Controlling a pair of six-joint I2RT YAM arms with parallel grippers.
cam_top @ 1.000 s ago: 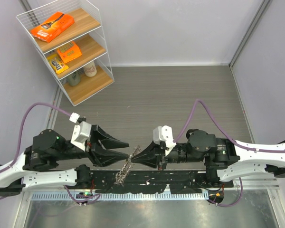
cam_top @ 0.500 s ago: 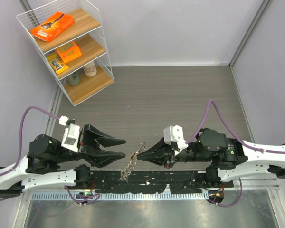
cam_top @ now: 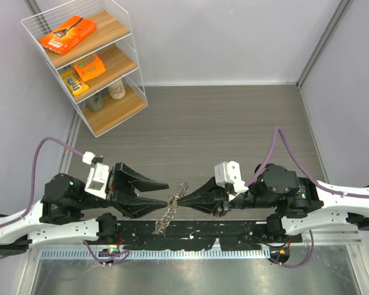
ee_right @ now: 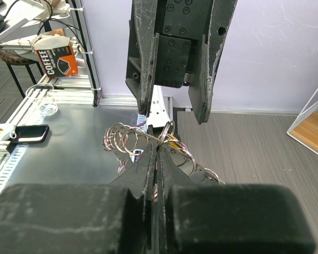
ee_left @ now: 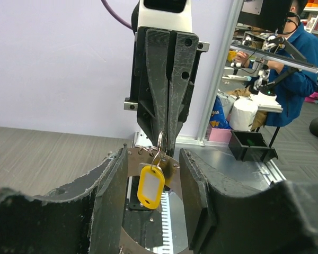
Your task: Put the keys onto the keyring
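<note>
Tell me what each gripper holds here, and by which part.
Right gripper, shut, pinches the keyring by one ring at its upper end; the rest dangles. Open left gripper holds nothing.

Two black-and-white robot arms meeting tip to tip in front of their bases

The left arm's black two-finger gripper (cam_top: 166, 192) points right with its jaws standing apart, wrist level, white forearm stretching back to the left. The right arm's black two-finger gripper (cam_top: 179, 201) points left, fingers pressed flat together on a ring of the floppy silvery metal keyring (cam_top: 166, 216). Its tip sits just short of the left fingers (ee_right: 144, 69), aimed at the gap between them. Both arms reach toward each other, grippers held high above the table
</note>
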